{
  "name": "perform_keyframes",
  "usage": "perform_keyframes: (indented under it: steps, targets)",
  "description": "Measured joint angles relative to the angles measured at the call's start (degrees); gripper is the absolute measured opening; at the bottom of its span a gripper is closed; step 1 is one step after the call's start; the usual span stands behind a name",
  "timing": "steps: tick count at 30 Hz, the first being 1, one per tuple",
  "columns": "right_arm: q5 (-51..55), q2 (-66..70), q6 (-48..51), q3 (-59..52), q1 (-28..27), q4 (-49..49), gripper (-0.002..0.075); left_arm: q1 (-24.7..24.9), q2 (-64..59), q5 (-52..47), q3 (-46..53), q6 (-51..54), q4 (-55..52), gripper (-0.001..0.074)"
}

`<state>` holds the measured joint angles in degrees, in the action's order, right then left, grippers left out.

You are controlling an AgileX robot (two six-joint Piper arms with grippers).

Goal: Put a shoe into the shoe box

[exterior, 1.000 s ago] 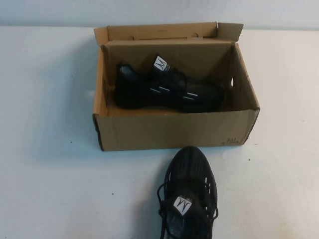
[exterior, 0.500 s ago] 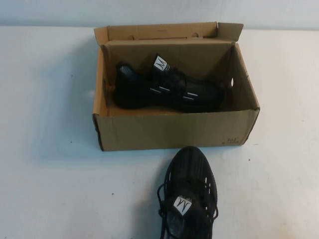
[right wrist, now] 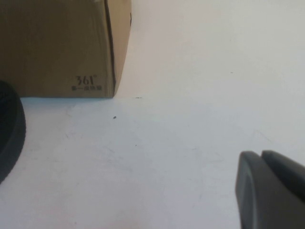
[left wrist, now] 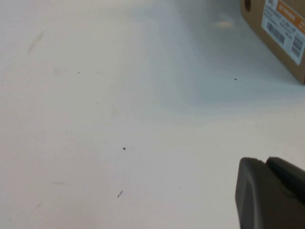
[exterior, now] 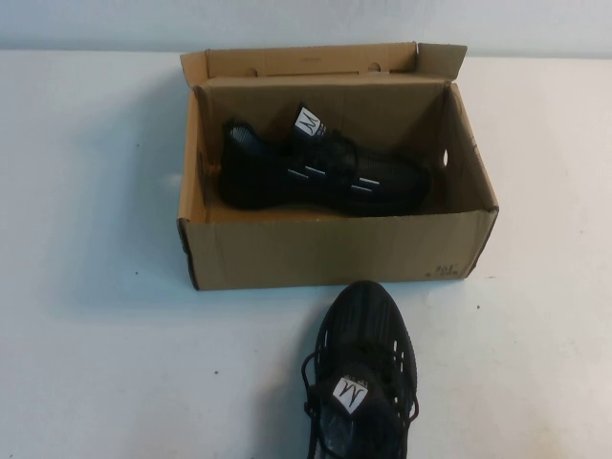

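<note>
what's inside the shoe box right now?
One black sneaker lies on its side inside the open shoe box. The floor beneath it is covered. Its mate sits outside, in front. Left gripper and right gripper are shut, over bare table.

A plain white desk (exterior: 96,363) fills the scene, scattered with a few tiny dark specks (left wrist: 124,148) and faint scuff marks (left wrist: 35,41). Behind its far edge runs a pale wall (exterior: 306,21).
</note>
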<state>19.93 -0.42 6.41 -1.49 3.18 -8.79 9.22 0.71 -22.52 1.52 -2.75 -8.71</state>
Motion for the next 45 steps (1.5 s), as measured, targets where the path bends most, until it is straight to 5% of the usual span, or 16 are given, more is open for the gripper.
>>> perform_keyframes:
  steps: [8,19,30,41,45]
  targets:
    - [-1.77,0.00,0.00,0.00,0.00,-0.21,-0.0016,0.00,0.00,3.61,0.00,0.00,0.00,-0.0004]
    - [-18.91,0.00,0.00,0.00,0.00,-2.39,-0.0016,0.00,0.00,21.49,0.00,0.00,0.00,-0.0004]
    - [-24.27,0.00,0.00,0.00,0.00,-2.52,-0.0016,0.00,0.00,25.14,0.00,-0.99,0.00,-0.0004]
    - [-58.84,-0.13,-1.26,0.00,0.00,-9.24,-0.0016,0.00,0.00,57.35,0.00,-13.00,0.13,-0.0004]
    - [-61.24,-0.39,-5.63,1.84,0.00,-13.51,-0.0016,0.00,0.09,60.73,-1.34,-15.51,1.15,-0.0004]
